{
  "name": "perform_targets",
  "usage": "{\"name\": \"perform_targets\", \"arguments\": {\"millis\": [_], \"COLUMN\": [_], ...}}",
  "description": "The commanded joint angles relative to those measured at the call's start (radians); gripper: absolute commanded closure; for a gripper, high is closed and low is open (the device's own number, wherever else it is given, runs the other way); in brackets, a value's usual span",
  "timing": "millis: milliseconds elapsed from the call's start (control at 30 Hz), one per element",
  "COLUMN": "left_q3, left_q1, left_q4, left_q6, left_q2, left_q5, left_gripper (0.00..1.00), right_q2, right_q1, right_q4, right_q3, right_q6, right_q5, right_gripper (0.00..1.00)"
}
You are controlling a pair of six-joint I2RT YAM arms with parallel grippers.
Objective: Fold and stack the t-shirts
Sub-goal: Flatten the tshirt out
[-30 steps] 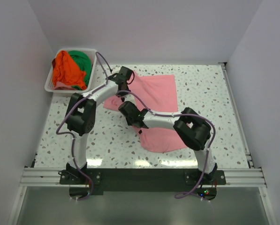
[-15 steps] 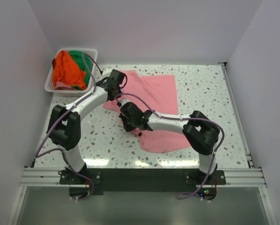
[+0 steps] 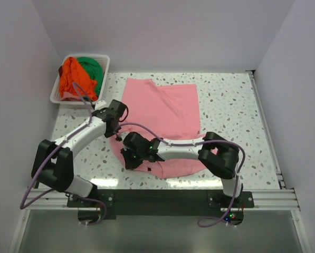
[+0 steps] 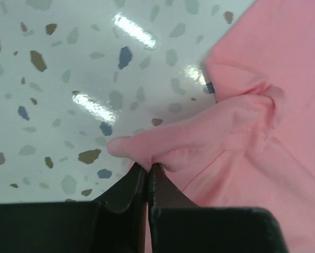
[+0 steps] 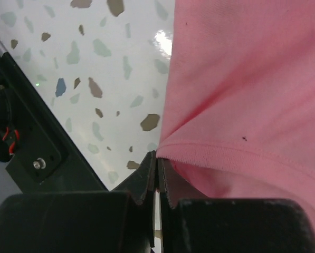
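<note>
White speckled terrazzo table [image 3: 228, 105], plain pale walls on three sides.

Containers: one white slotted basket [image 3: 55, 94], far-left corner of the table. In it are the orange t-shirt [image 3: 73, 79], bunched on the left and spilling over the rim, and the green t-shirt [image 3: 92, 68], crumpled behind it on the right. A pale pink scrap shows under the orange; can't tell what it is.

The pink t-shirt [image 3: 165, 105] is on the table, centre, well apart from the basket. Far part lies flat and smooth. Near-left part is pulled up and rumpled, and the left edge is drawn into a rounded fold.

Left gripper [image 4: 148, 168]: jaws pressed together, pinching that fold at the shirt's left edge, just above the tabletop.
Right gripper [image 5: 157, 161]: jaws also closed tight, clamped on the stitched hem at the near-left corner. Dark base plate [image 5: 36, 147] is just beside it in the wrist view.

Both claws sit close together on the shirt's left side, arms reaching in from the near edge.

Count: 3 shirts clearly seen (1 pink, 1 orange, 1 green), 1 basket, 2 grippers, both on pink.
</note>
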Motion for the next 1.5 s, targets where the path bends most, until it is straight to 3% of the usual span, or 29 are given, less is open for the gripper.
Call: {"name": "perform_targets", "arguments": {"millis": [0,133,200,233,267,300,400,433,467,500,533,700,833,933,1133,1300,1467], "left_q3": [-0.07,-0.122,-0.139,-0.156,-0.162,-0.17,-0.181,-0.173,-0.169,-0.162,-0.153,-0.155,-0.15,-0.101,-0.063,-0.017,0.055], "left_q1": [0.015,0.057,0.07,0.086,0.093,0.1,0.12,0.123,0.124,0.124,0.124,0.123,0.062,-0.024,-0.058,-0.058,-0.045], "left_q4": [-0.086,-0.115,-0.136,-0.141,-0.145,-0.147,-0.156,-0.168,-0.178,-0.184,-0.19,-0.052,0.118,0.158,0.282,0.322,0.233], "left_q6": [-0.067,-0.083,-0.096,-0.102,-0.105,-0.107,-0.113,-0.114,-0.119,-0.12,-0.119,0.025,0.085,0.093,0.12,0.139,0.143], "left_q2": [-0.078,-0.093,-0.104,-0.11,-0.13,-0.142,-0.199,-0.213,-0.234,-0.242,-0.25,-0.276,-0.248,-0.172,0.014,0.128,0.234], "left_q5": [-0.059,-0.064,-0.069,-0.075,-0.076,-0.079,-0.088,-0.093,-0.098,-0.099,-0.095,0.07,0.194,0.201,0.309,0.268,0.156], "left_gripper": [1.0,1.0,0.91,0.82,0.6,0.51,0.3,0.24,0.1,0.05,0.03,0.0,0.0,0.0,0.0,0.0,0.0], "right_q2": [0.03,0.05,0.055,0.055,0.052,0.049,0.019,0.007,-0.004,-0.029,-0.042,-0.17,-0.253,-0.324,-0.442,-0.458,-0.468], "right_q1": [-0.008,0.012,0.021,0.03,0.035,0.041,0.06,0.069,0.072,0.072,0.072,0.061,-0.056,-0.138,-0.235,-0.256,-0.263], "right_q4": [0.119,0.104,0.101,0.101,0.105,0.11,0.13,0.127,0.116,0.104,0.092,-0.035,-0.103,-0.098,-0.134,-0.131,-0.14], "right_q3": [0.069,0.082,0.079,0.079,0.074,0.071,0.054,0.048,0.042,0.036,0.033,0.011,-0.059,-0.176,-0.354,-0.446,-0.521], "right_q6": [0.119,0.133,0.132,0.127,0.124,0.119,0.084,0.064,0.052,0.043,0.031,0.007,0.058,0.066,0.084,0.115,0.141], "right_q5": [-0.035,-0.039,-0.044,-0.057,-0.07,-0.082,-0.146,-0.15,-0.148,-0.148,-0.144,0.035,0.093,0.126,0.214,0.199,0.206], "right_gripper": [1.0,0.97,0.92,0.87,0.82,0.77,0.54,0.39,0.23,0.05,0.01,0.01,0.01,0.01,0.01,0.02,0.01]}}
